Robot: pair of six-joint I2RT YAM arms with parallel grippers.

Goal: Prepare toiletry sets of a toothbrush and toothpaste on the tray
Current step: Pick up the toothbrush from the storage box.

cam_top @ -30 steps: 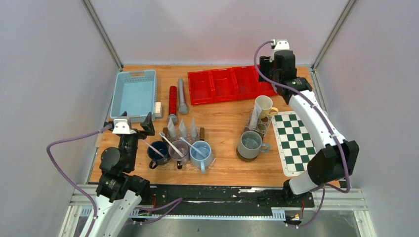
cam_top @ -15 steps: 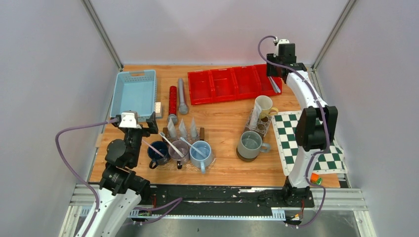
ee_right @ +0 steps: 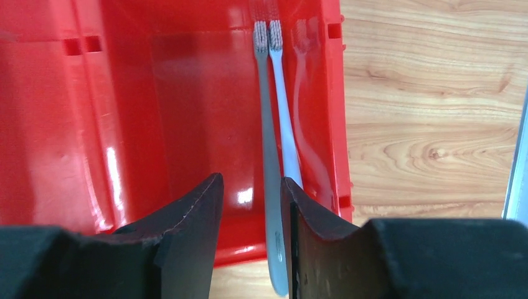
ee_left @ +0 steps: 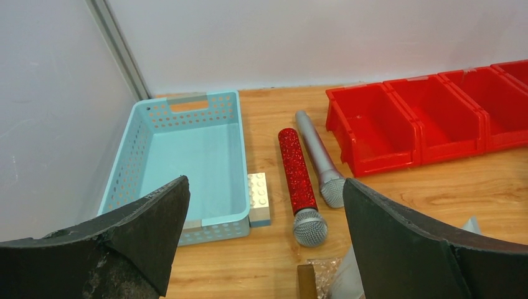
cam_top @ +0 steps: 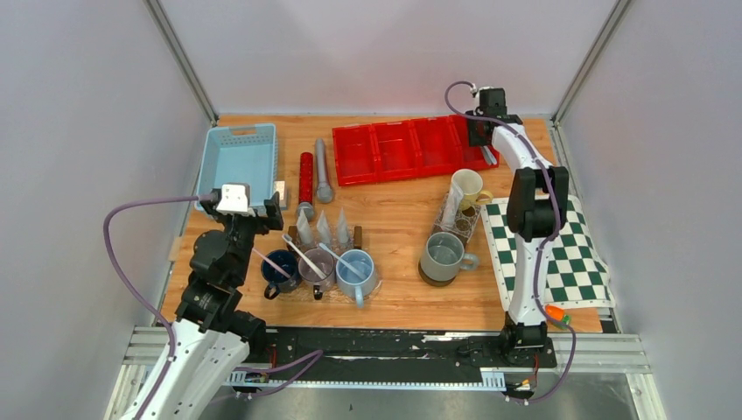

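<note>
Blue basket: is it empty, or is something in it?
Empty. The left wrist view looks down into the blue basket and shows only its bare floor. The studded block lies outside, beside its wall.

- Red bins (cam_top: 394, 150): four, joined in one row.
- Blue basket (cam_top: 236, 166): one.
- Microphones: two, a red one (cam_top: 306, 179) and a grey one (cam_top: 323, 168).
- White block (ee_left: 258, 198): one.
- Mugs: five. Three are in a row: dark blue (cam_top: 278, 271), purple (cam_top: 315, 271) and light blue (cam_top: 354, 273). There is also a grey one (cam_top: 440, 255) and a cream one (cam_top: 470, 185).
- Toothbrushes (cam_top: 297, 249): three in the row of mugs, one in each. Two more (ee_right: 283, 124) lie side by side in the end bin. A paler third shape beside them may be only a reflection.
- Toothpaste tubes (cam_top: 324, 229): four, three standing behind the row of mugs and one leaning in the rack by the cream mug.
- Chequered mat (cam_top: 534, 254): one.
</note>
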